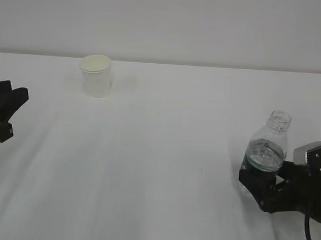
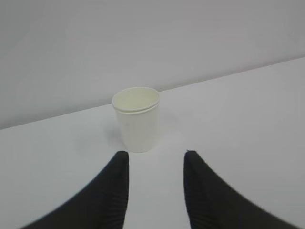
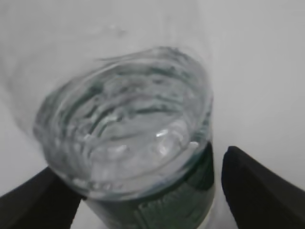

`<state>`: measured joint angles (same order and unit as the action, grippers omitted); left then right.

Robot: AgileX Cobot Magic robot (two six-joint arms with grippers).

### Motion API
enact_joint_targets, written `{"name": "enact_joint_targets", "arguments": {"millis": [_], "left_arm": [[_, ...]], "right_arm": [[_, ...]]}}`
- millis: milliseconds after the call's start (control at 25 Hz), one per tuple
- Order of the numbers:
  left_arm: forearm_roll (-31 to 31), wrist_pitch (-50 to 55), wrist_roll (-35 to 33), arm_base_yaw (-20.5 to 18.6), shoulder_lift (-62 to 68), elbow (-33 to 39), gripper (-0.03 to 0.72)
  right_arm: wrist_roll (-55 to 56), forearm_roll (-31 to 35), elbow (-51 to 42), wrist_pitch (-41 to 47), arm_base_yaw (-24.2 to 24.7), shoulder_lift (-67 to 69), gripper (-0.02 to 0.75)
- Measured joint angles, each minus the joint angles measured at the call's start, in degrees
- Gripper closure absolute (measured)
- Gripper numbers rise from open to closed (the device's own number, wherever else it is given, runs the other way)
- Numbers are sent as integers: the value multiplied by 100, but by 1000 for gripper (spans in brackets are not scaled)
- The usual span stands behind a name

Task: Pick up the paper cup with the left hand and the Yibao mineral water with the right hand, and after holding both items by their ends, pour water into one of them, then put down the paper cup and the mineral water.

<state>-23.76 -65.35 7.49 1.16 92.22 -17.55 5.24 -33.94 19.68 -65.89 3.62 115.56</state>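
Note:
The paper cup (image 1: 96,75) stands upright at the far left of the white table. In the left wrist view the paper cup (image 2: 137,119) is just ahead of my left gripper (image 2: 156,153), which is open and empty. In the exterior view the left gripper (image 1: 8,107) is at the left edge, well short of the cup. The Yibao mineral water (image 1: 268,148), uncapped, stands upright at the right. My right gripper (image 1: 257,182) sits around its lower body. In the right wrist view the bottle (image 3: 128,133) lies between the fingers of the right gripper (image 3: 143,160), with a gap at the right finger (image 3: 259,188).
The table is covered with a white cloth (image 1: 162,170) and ends at a plain pale wall (image 1: 212,24) behind the cup.

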Motion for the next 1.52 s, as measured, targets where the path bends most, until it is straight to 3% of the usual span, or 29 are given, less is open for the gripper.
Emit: {"name": "enact_joint_targets", "arguments": {"millis": [1520], "left_arm": [[0, 0, -104, 0, 0, 0, 412]], "right_arm": [[307, -306, 501, -3, 0, 342, 50]]}}
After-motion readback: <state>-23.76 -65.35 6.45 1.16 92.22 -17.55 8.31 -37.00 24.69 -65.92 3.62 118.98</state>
